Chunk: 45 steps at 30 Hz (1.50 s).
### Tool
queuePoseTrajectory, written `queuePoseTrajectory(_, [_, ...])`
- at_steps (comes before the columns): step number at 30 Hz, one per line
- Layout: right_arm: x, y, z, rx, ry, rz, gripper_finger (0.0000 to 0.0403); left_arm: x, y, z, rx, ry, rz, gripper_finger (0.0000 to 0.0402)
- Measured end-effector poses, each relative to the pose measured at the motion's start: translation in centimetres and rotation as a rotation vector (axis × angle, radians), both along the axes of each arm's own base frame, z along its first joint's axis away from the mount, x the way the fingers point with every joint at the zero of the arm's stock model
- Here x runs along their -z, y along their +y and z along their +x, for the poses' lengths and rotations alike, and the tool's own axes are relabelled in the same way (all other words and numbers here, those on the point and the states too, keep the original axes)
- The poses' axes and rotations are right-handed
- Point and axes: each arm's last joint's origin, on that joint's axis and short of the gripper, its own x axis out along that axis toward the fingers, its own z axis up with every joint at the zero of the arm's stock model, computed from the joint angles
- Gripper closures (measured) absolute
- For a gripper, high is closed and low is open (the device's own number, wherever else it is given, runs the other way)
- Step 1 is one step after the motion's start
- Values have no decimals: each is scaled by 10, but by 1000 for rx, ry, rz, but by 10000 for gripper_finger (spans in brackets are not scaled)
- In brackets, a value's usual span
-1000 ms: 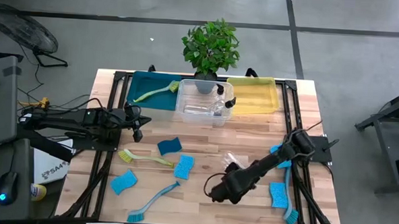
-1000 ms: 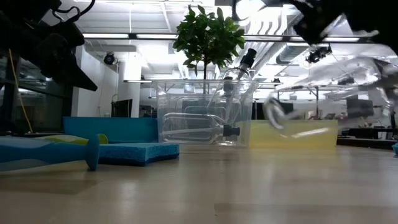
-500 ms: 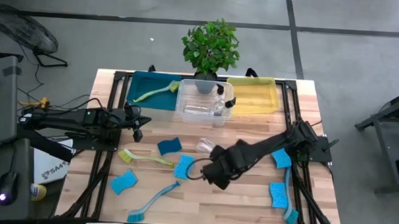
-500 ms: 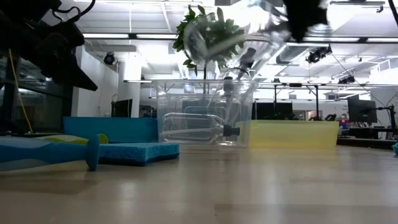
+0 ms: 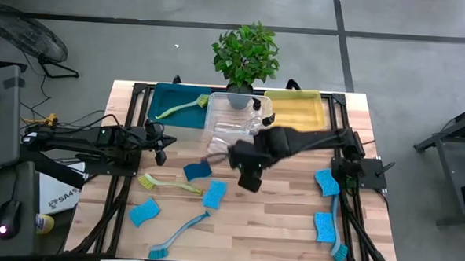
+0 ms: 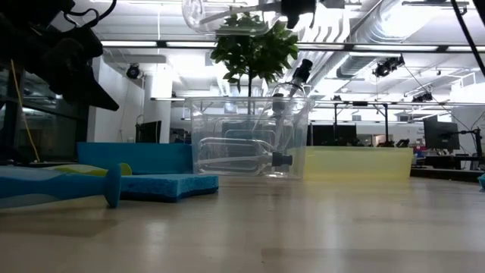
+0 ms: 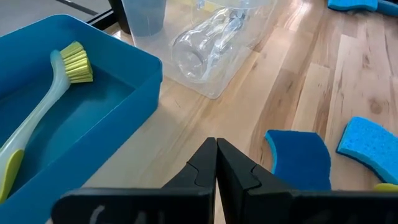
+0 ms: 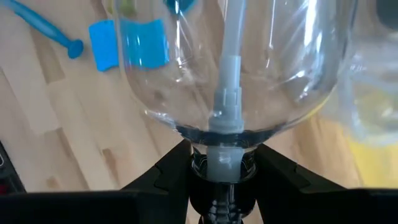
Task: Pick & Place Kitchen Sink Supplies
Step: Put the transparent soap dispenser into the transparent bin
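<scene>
My right gripper [image 5: 243, 156] hangs high over the table's middle, just in front of the clear bin [image 5: 234, 121], shut on a clear plastic bottle [image 5: 218, 149] [image 8: 230, 68]. In the low view the bottle [image 6: 223, 15] shows at the top, above the bin. The bin holds other clear bottles [image 7: 205, 43]. Blue sponges [image 5: 198, 170] [image 5: 214, 194] [image 5: 144, 212] [image 5: 327, 182] lie flat on the wood. So do a yellow-green brush [image 5: 167, 183] and a blue brush [image 5: 179, 234]. My left gripper [image 5: 160, 139] [image 7: 216, 162] waits shut at the table's left. My right gripper pinches the bottle's neck [image 8: 217, 158] between its two fingers [image 8: 168, 171], just below the pump top. The clear body sticks out ahead of the fingers, toward the table's left. The bottle is lifted clear of the table and of the bin.
A teal bin [image 5: 178, 104] at the far left holds a yellow-green brush [image 7: 37, 118]. A yellow bin [image 5: 295, 111] stands right of the clear bin, and a potted plant [image 5: 246, 56] behind it. Another sponge [image 5: 323, 226] and a blue brush [image 5: 337, 229] lie near the right edge.
My right gripper has risen and swung from the table's near right toward the far edge and the clear bin, turning about as it went. The bottle has come with it, from low over the wood to high above the bin's front.
</scene>
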Motion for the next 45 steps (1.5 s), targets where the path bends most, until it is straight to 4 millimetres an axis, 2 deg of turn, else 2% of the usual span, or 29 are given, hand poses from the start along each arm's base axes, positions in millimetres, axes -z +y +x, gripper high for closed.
queuePoseTrajectory(6, [-3, -43, 5, -27, 7, -54, 274, 0, 0, 0, -11, -5, -18, 401])
queuePoseTrajectory(13, [-4, -74, 5, -98, 55, -300, 274, 2, 0, -1, -30, 2, -52, 401])
queuePoseTrajectory(18, [-6, -77, 4, -293, 168, -564, 274, 3, 0, -2, -38, 3, -64, 401])
queuePoseTrajectory(22, [-2, -72, 5, -488, 359, -845, 274, 3, 0, -2, -45, -2, -73, 401])
queuePoseTrajectory(26, [11, -64, 11, -753, 612, -1048, 274, 3, 0, -2, -52, -7, -84, 401])
queuePoseTrajectory(30, [32, -60, 23, -906, 856, -1230, 274, 3, 0, -2, -63, -14, -102, 401])
queuePoseTrajectory(36, [56, -70, 38, -866, 891, -1290, 274, 3, 0, -2, -74, -20, -121, 401])
queuePoseTrajectory(41, [70, -91, 34, -758, 943, -1296, 274, 5, 0, -3, -89, -5, -138, 401])
queuePoseTrajectory(45, [80, -109, 32, -742, 984, -1262, 274, 5, 0, -2, -93, 0, -144, 401])
